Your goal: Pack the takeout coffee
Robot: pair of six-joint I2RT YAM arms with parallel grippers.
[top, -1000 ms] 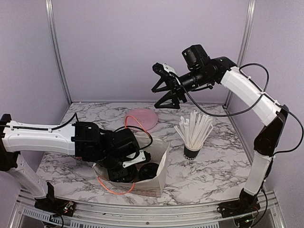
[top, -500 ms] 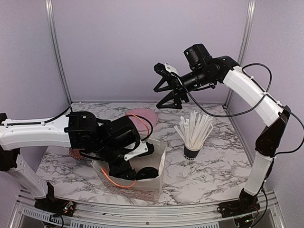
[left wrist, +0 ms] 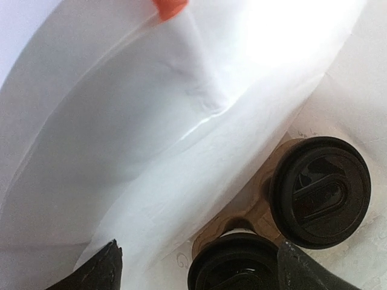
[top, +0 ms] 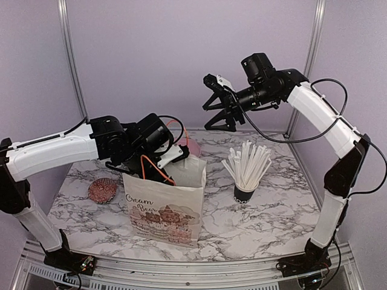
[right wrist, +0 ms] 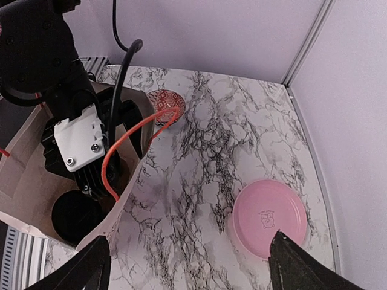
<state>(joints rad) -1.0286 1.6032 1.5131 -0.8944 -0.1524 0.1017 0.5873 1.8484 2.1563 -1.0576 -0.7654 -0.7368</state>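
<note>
Left tool (left wrist: 199, 269) wide above bagged cups (left wrist: 320, 192), right tool (right wrist: 187, 269) wide, empty; I risk snagging bag (top: 163, 208), toppling it.

Left arm (top: 60, 151): white links and black wrist, reaching in from the left, wrist tipped steeply downward. Left gripper (left wrist: 199, 269): jaws spread wide, nothing clamped. Right arm (top: 320, 121): raised high, elbow bent, forearm pointing leftward. Right gripper (right wrist: 190, 266): jaws spread wide, empty, held aloft.
</note>
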